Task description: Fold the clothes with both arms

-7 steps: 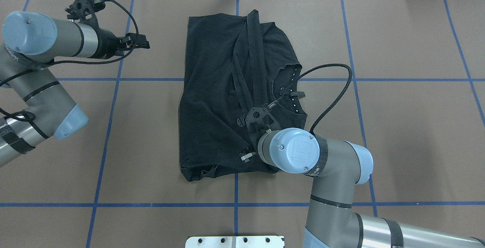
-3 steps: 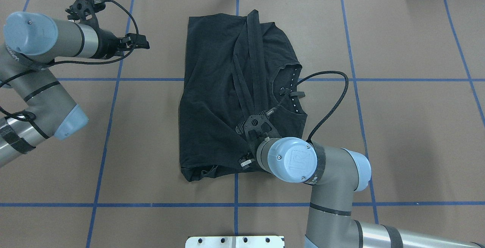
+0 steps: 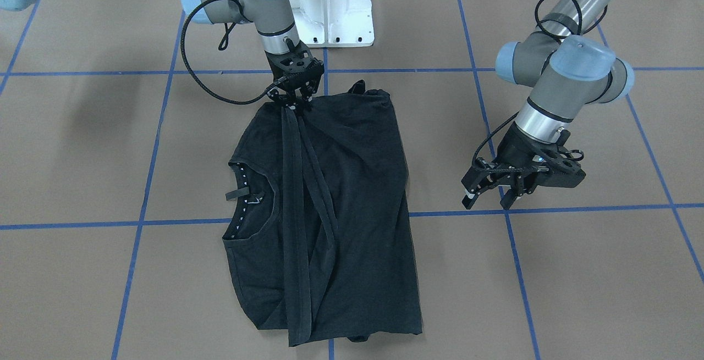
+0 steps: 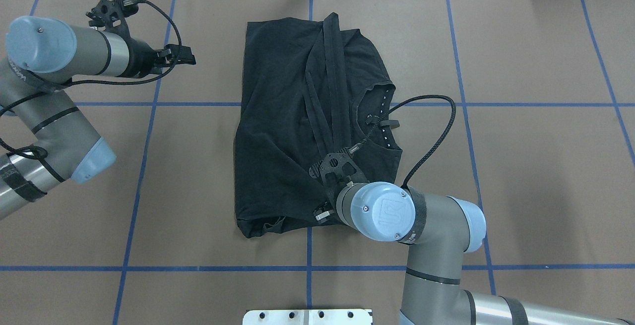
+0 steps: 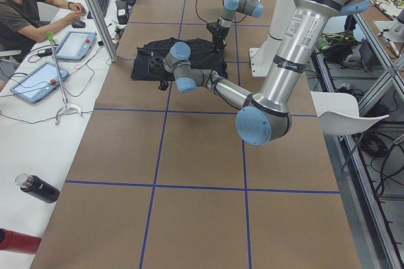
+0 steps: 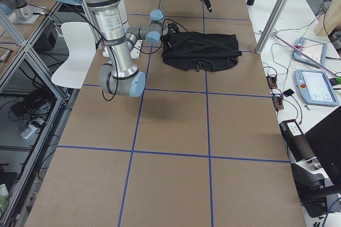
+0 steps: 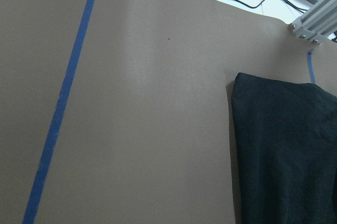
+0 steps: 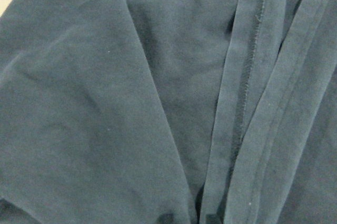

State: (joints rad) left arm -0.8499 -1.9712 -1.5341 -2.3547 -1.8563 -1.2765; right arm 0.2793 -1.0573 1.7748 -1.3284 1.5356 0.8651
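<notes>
The black T-shirt (image 3: 352, 195) (image 4: 278, 131) lies folded lengthwise in the middle of the table, its collar (image 3: 242, 184) on the robot's right side. Narrow hem strips run along it and converge at its near edge. There my right gripper (image 3: 297, 106) points down and is part open, closing at the gathered fabric; in the overhead view the wrist hides its fingers. Black cloth (image 8: 105, 103) fills the right wrist view. My left gripper (image 3: 487, 201) (image 4: 188, 57) hangs open and empty above bare table, well clear of the shirt's left edge (image 7: 289, 150).
The white base plate (image 3: 330, 3) sits at the robot's side of the table. Blue tape lines (image 4: 144, 131) grid the brown surface. Beyond the far edge are a metal post (image 5: 95, 13), tablets (image 5: 76, 45) and a seated person (image 5: 25, 10).
The right arm has drawn back slightly toward the robot with its fingers still part open at the hem. The left arm has not moved.
</notes>
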